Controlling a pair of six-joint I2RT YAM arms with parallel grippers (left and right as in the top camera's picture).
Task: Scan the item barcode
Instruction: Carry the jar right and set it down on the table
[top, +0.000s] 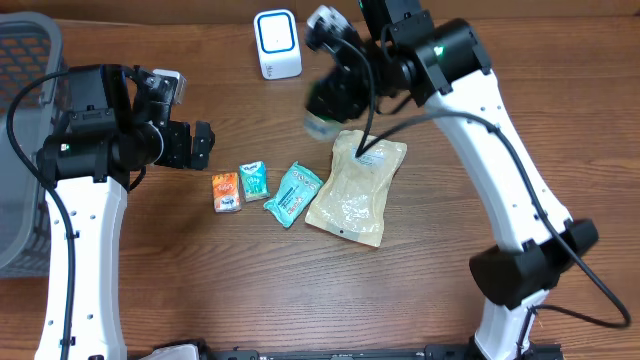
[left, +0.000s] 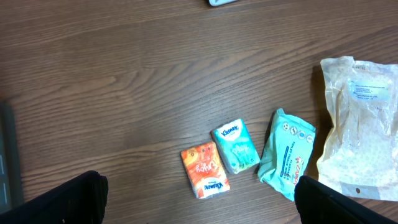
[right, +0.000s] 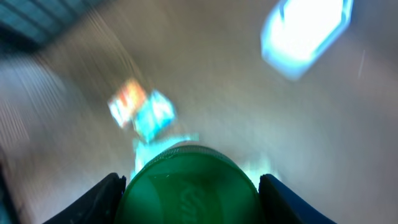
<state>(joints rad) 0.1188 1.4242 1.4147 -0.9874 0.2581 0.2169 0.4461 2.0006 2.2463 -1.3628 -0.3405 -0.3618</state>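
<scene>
Jar (right: 186, 180) with round glossy green lid, pinched in right end effector (right: 193, 199), left end effector (left: 199, 200) spread wide over woodgrain bench (left: 124, 93), crinkly pouch (top: 355, 195), boxy white scanner (top: 277, 43)

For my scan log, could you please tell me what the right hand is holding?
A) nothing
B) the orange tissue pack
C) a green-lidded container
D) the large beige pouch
C: the green-lidded container sits between the right hand's fingers, while the orange pack and beige pouch lie on the table.
</scene>
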